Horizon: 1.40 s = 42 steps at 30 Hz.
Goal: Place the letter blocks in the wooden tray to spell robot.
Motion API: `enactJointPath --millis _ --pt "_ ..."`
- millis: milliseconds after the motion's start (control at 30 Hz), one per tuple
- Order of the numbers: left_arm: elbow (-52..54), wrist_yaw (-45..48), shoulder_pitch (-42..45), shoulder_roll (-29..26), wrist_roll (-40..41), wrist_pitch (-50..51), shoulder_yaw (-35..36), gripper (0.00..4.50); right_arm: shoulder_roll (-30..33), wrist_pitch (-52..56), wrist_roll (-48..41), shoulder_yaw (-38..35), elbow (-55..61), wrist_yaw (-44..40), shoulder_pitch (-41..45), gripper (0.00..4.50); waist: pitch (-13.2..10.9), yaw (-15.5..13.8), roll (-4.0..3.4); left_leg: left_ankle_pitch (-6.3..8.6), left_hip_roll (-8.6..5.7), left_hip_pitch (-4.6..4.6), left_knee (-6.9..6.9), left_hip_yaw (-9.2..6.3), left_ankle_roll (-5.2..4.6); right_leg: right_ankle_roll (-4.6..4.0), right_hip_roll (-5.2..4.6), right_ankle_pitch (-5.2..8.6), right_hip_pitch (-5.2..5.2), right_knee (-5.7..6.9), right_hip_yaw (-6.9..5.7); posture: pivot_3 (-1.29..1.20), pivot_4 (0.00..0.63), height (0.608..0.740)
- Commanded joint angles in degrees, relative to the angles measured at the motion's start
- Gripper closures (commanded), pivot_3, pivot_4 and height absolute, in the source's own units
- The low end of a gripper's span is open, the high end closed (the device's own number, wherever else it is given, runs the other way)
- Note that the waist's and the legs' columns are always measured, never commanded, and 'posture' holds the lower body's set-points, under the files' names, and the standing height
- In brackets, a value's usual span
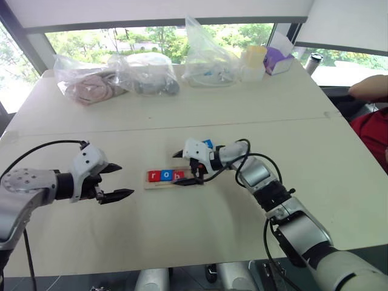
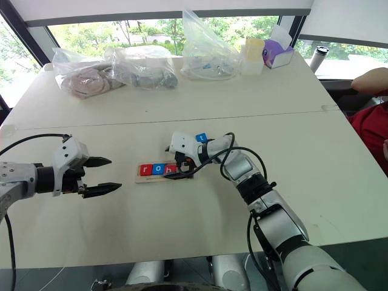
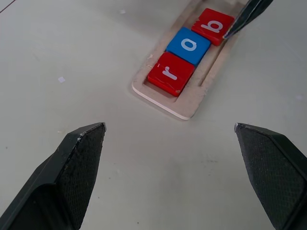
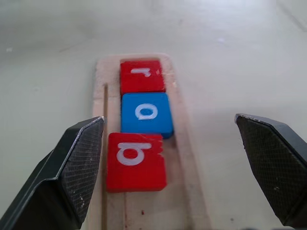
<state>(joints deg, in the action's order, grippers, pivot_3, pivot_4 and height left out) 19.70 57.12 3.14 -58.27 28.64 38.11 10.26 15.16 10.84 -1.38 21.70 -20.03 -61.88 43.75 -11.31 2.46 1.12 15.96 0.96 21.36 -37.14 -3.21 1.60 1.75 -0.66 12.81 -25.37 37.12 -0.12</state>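
The left gripper [image 1: 119, 180], two black fingers on a white and grey wrist, hangs level with its jaws spread wide and nothing between them. The right gripper [image 1: 187, 168], on a bent grey arm wrapped in black cable, points toward it, jaws likewise wide apart and gripping nothing.

In the pale wooden tray [image 4: 184, 158] lie a red r block [image 4: 141, 75], a blue o block [image 4: 146, 113] and a red b block [image 4: 135, 162], each with a white letter. A blue t block [image 2: 202, 138] lies on the cream table [image 2: 182, 230]. Both grippers have black, finely textured fingers [image 3: 76, 165].
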Motion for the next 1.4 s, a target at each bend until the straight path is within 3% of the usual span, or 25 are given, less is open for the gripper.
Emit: enactJointPath --millis 33,367,633,833,1100,1300,1400 --pt "-0.08 -0.28 1.24 0.34 -0.69 -0.8 -0.36 0.0 1.6 -0.84 -0.22 -0.76 6.52 0.25 -1.75 0.04 0.01 -0.06 0.01 0.0 0.0 0.0 0.0 -0.01 0.0 0.0 0.0 0.0 0.01 0.0 0.0 0.0 0.15 0.74" --pt "-0.88 -0.06 2.64 1.05 -1.6 -0.96 -1.13 0.0 2.37 -0.66 -0.14 0.57 9.16 -0.35 -3.77 0.04 0.02 0.03 0.03 0.0 0.0 -0.03 -0.01 0.0 0.0 -0.01 0.02 -0.01 0.01 0.02 0.0 0.0 0.15 0.74" --pt "-0.99 -0.42 2.69 1.28 -2.32 -1.07 -1.26 0.0 2.54 -8.35 5.79 2.56 -1.08 3.29 -1.72 0.04 0.02 0.02 0.03 0.0 0.0 -0.02 -0.01 0.0 0.0 -0.02 0.02 -0.01 0.01 0.01 0.0 0.0 0.15 0.74" --pt "-0.54 -0.87 2.29 1.66 -2.21 -0.83 -0.92 0.0 0.97 -9.09 3.24 0.35 -0.84 3.06 -0.12 0.04 0.02 0.02 0.03 0.0 0.0 -0.04 -0.01 0.0 0.0 -0.02 0.02 -0.01 0.02 0.02 0.0 0.0 0.15 0.74" --pt "0.03 -1.32 1.86 1.81 -1.79 -0.41 -0.4 0.0 4.53 1.93 -5.78 -5.14 15.92 -0.1 -3.34 0.04 0.02 -0.17 0.03 0.0 0.0 -0.01 -0.01 -0.04 0.0 -0.01 0.0 -0.02 0.02 0.02 0.0 0.0 0.15 0.74" --pt "0.49 -1.97 4.16 3.63 1.37 1.35 1.11 0.0 6.74 13.58 -6.98 -9.12 21.78 6.46 -5.88 0.04 0.02 -0.28 0.03 0.0 -0.01 -0.02 -0.03 -0.04 0.0 -0.03 -0.01 -0.01 0.04 0.02 0.0 0.0 0.15 0.74" --pt "0.74 -2.74 6.77 5.01 3.8 3.22 1.57 0.0 7.04 26.16 -5.31 -9.56 23.32 13.28 -8.87 0.04 0.04 -0.37 0.06 0.0 0.0 -0.01 -0.03 -0.07 0.0 -0.02 0.0 -0.01 0.04 0.02 0.0 0.0 0.15 0.74"
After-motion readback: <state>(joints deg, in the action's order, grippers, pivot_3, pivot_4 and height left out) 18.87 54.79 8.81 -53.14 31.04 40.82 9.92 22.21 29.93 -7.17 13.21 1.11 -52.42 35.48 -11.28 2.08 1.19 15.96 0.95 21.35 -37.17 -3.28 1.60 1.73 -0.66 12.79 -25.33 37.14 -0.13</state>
